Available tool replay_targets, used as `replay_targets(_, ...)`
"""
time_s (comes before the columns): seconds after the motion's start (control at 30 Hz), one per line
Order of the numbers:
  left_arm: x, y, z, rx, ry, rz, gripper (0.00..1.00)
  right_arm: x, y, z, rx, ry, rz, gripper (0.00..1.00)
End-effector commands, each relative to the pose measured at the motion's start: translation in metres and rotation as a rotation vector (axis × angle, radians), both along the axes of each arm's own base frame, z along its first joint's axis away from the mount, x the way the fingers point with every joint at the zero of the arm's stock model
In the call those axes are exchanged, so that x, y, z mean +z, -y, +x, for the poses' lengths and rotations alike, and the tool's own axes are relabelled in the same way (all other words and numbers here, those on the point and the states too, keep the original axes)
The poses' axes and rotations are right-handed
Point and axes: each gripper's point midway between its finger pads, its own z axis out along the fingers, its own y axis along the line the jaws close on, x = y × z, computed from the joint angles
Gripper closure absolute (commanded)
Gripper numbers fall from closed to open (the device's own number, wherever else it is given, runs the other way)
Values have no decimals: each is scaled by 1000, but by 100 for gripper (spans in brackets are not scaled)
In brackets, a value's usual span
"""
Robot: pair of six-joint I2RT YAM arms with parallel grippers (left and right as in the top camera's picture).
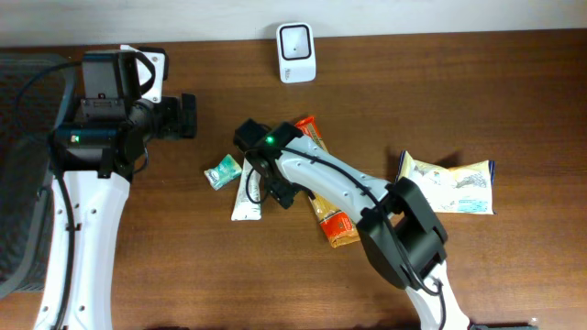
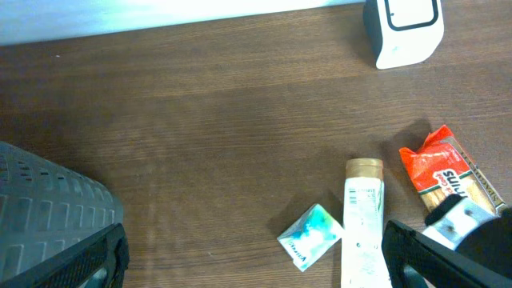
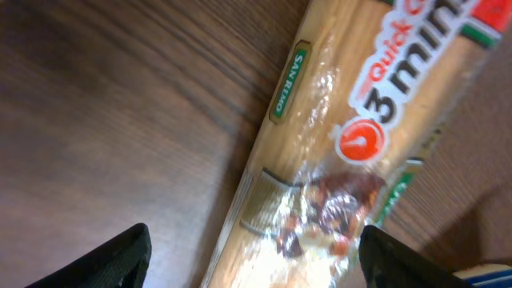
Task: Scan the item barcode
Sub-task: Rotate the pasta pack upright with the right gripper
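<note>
the long clear-and-orange plastic packet of spaghetti (image 3: 320, 144) lies flat near the centre of the dark brown wooden tabletop (image 1: 514, 101). in the overhead view it runs from 11 to 5 o'clock, with the white right arm (image 1: 348, 183) crossing over its middle. the right jaws hang close over it, spread wide. in the right wrist view the two black fingertips (image 3: 112, 260) sit either side of the packet, with bare wood between the left one and the wrapper and nothing clamped. the white box-shaped barcode scanner (image 1: 296, 52) stands at 12 o'clock on the tabletop, well apart from the packet. at 9 o'clock of the packet lie a white squeeze tube with a tan cap (image 2: 362, 216) and, just beside it, a small teal-and-white sachet (image 2: 310, 237). a yellow-and-white printed pouch (image 1: 449, 186) lies at 3 o'clock. the left jaws, at 10 o'clock, are fully spread and hold nothing, their dark fingers (image 2: 416, 256) at the lower corners of the left wrist view. a grey mesh object (image 1: 18, 183) sits at the 9 o'clock edge.
</note>
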Motion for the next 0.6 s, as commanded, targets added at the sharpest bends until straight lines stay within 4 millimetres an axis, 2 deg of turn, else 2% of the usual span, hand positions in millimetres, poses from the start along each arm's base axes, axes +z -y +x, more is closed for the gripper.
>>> replay_targets(0.0, 4, -1, 0, 1, 11, 6, 1, -24, 12, 5, -8, 2, -88, 21)
replay_targets(0.1, 4, -1, 0, 1, 11, 6, 1, -33, 41, 22, 13, 96, -289, 22)
replay_targets(0.13, 4, -1, 0, 1, 12, 6, 1, -40, 46, 23, 18, 103, -322, 27)
replay_targets(0.23, 4, -1, 0, 1, 12, 6, 1, -40, 50, 25, 18, 115, -341, 38)
replay_targets(0.27, 4, -1, 0, 1, 11, 6, 1, -40, 52, 26, 14, 113, -341, 47)
replay_targets(0.37, 4, -1, 0, 1, 11, 6, 1, -44, 57, 27, -7, 94, -326, 93)
replay_targets(0.43, 4, -1, 0, 1, 11, 6, 1, -43, 55, 26, -7, 89, -319, 96)
replay_targets(0.5, 4, -1, 0, 1, 12, 6, 1, -25, 31, 19, -27, 1, -185, 96)
replay_targets(0.57, 4, -1, 0, 1, 11, 6, 1, 30, -10, 6, 10, -141, 88, 96)
